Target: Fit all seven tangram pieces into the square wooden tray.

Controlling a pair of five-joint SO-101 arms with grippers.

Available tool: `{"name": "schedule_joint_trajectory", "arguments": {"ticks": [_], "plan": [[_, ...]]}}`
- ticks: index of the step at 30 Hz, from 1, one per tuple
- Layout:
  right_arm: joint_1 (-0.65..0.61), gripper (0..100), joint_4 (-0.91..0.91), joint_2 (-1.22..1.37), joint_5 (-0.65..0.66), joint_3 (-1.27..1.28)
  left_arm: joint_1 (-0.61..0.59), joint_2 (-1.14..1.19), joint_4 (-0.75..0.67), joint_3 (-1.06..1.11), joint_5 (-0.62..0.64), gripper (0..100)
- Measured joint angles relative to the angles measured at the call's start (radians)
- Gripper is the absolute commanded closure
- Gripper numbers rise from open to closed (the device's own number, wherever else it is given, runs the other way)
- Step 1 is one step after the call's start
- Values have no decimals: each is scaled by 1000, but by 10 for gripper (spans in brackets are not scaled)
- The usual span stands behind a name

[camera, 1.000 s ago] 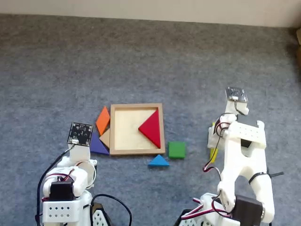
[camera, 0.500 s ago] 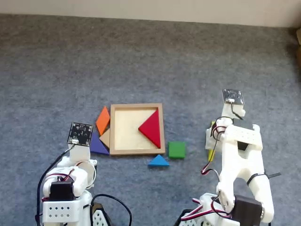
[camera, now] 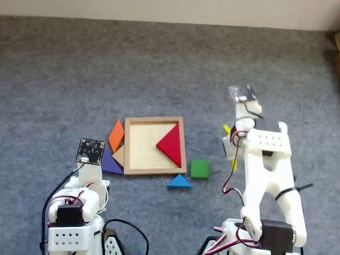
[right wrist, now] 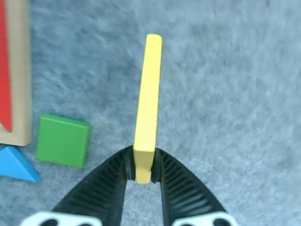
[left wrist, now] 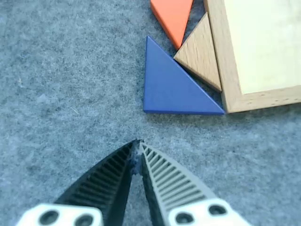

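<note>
A grey, short-pile carpet (camera: 170, 69) covers the whole surface, its nap faintly mottled. Along the far edge runs a pale cream strip (camera: 159, 10); whether it is wall or skirting cannot be told. The light is soft and even, and shadows are weak.

Nothing here can be read, no words, numbers or signs. The wooden tray (camera: 154, 120) and the coloured pieces in and around it have plain faces. The small dark circuit board (camera: 91, 151) on the left arm's wrist may carry tiny markings, but they are too small to make out from above.
</note>
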Motion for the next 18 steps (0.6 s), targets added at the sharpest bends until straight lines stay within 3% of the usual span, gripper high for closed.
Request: {"name": "schedule_joint_trajectory", "arguments": {"ticks": [10, 18], "plan": [[-160, 993, 23, 0, 276, -163, 0, 0, 0, 0, 0, 995], [-273, 993, -218, 0, 543, -141, 0, 0, 0, 0, 0, 995]]}}
